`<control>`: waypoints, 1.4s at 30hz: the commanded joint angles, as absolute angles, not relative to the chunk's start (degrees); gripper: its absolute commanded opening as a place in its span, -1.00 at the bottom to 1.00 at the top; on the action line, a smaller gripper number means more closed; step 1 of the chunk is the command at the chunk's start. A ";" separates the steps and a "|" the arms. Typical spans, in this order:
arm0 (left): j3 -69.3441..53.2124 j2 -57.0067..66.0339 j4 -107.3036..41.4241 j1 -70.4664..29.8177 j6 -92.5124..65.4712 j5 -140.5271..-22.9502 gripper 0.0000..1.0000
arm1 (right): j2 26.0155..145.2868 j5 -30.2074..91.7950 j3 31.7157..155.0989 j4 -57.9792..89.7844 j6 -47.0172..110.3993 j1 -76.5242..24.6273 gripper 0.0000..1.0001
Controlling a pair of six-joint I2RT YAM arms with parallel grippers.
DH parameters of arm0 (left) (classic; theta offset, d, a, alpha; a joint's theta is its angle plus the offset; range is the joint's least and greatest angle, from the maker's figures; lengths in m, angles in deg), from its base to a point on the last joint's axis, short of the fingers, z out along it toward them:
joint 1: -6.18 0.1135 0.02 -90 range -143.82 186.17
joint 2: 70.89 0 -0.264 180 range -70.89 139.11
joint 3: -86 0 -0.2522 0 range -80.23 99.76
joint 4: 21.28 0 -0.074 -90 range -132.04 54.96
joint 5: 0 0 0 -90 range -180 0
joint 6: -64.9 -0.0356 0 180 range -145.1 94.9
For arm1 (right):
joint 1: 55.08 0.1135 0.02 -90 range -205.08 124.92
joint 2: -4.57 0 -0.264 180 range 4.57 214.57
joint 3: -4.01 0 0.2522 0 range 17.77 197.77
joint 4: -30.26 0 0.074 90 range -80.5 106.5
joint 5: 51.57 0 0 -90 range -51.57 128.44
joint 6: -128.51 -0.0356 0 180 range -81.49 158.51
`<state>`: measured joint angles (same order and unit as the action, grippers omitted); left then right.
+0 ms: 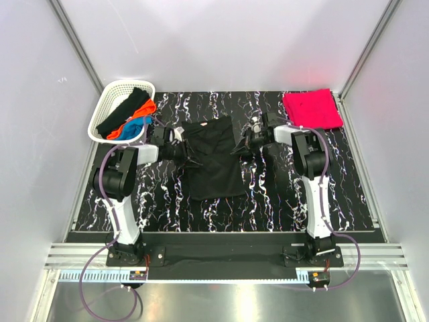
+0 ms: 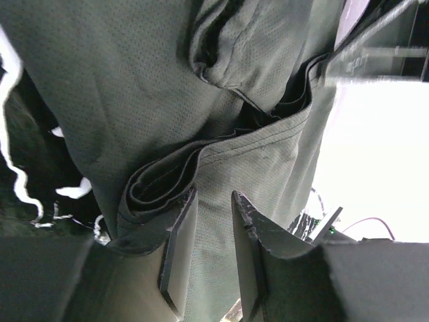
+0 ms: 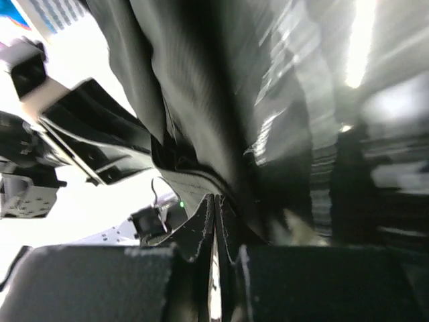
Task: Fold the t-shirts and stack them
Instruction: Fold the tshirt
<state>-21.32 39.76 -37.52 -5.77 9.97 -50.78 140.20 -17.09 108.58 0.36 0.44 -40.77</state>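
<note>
A large black t-shirt lies partly folded on the mat between the two arms. My left gripper is at its upper left edge. In the left wrist view the left gripper is open, with the grey-looking cloth showing in the gap and a rolled hem beside the left finger. My right gripper is at the shirt's upper right edge. In the right wrist view the right gripper is shut, with the shirt's hem running into the fingertips. A folded pinkish-red t-shirt lies at the back right.
A white lattice basket at the back left holds black, orange and blue shirts. The black marbled mat covers the table. White walls close in the left, right and far sides.
</note>
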 commanded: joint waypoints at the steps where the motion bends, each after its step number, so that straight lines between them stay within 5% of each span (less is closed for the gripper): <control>1: -20.21 41.43 -35.31 -4.37 8.83 -49.84 -0.33 | 143.34 -18.25 111.81 0.06 -0.43 -44.70 -0.88; 7: -18.01 39.59 -41.17 -4.02 4.52 -50.54 -0.25 | 143.00 -16.59 112.96 -1.78 1.76 -47.69 -0.86; 15: -15.98 28.61 -46.03 -4.02 5.74 -48.87 -0.14 | 128.25 -11.93 104.62 -9.69 8.88 -46.91 -0.83; 26: -42.58 12.70 -35.58 -9.55 13.65 -49.48 -0.28 | 115.22 -5.34 90.29 -8.38 8.19 -32.42 -0.79; 42: -57.12 15.69 -24.06 -9.03 14.18 -52.30 -0.39 | 117.51 -4.89 86.94 -2.40 2.30 -22.83 -0.83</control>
